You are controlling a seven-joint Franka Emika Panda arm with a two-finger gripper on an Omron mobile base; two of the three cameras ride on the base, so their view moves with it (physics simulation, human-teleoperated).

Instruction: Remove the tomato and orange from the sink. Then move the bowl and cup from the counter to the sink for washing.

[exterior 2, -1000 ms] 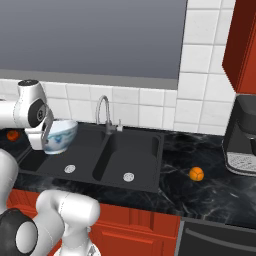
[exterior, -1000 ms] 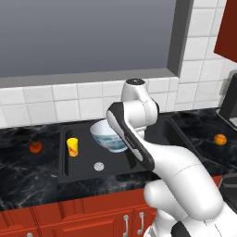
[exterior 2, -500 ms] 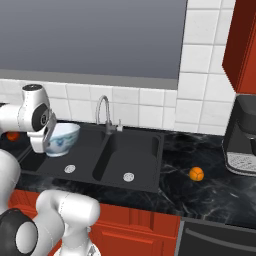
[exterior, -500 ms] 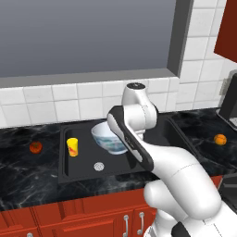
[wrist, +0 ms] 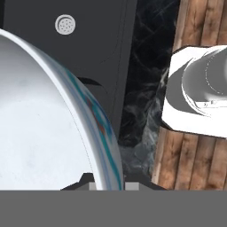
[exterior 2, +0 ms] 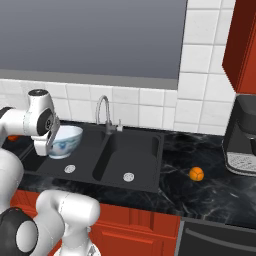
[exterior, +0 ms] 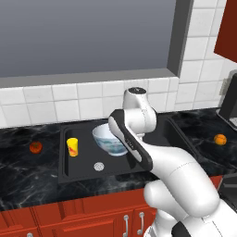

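The pale bluish-white bowl [exterior: 107,139] [exterior 2: 65,141] hangs tilted over the left basin of the black sink [exterior: 83,167] [exterior 2: 145,155]. My gripper [wrist: 108,184] [exterior 2: 42,148] is shut on its rim [wrist: 102,128], one finger on each side. The yellow cup [exterior: 72,146] stands upright in the same basin, left of the bowl. On the counter left of the sink lies the dark red tomato [exterior: 35,147]. The bright orange [exterior: 220,139] [exterior 2: 196,174] rests on the counter to the right of the sink.
A curved steel faucet [exterior 2: 104,112] rises behind the divider between the basins. Each basin has a round silver drain [exterior: 98,165] [exterior 2: 128,176]. A coffee machine [exterior 2: 242,135] stands at the far right of the counter, under a red wall cabinet.
The gripper has carried the bowl slightly down and toward the middle of the left basin. Cup, tomato and orange have stayed put.
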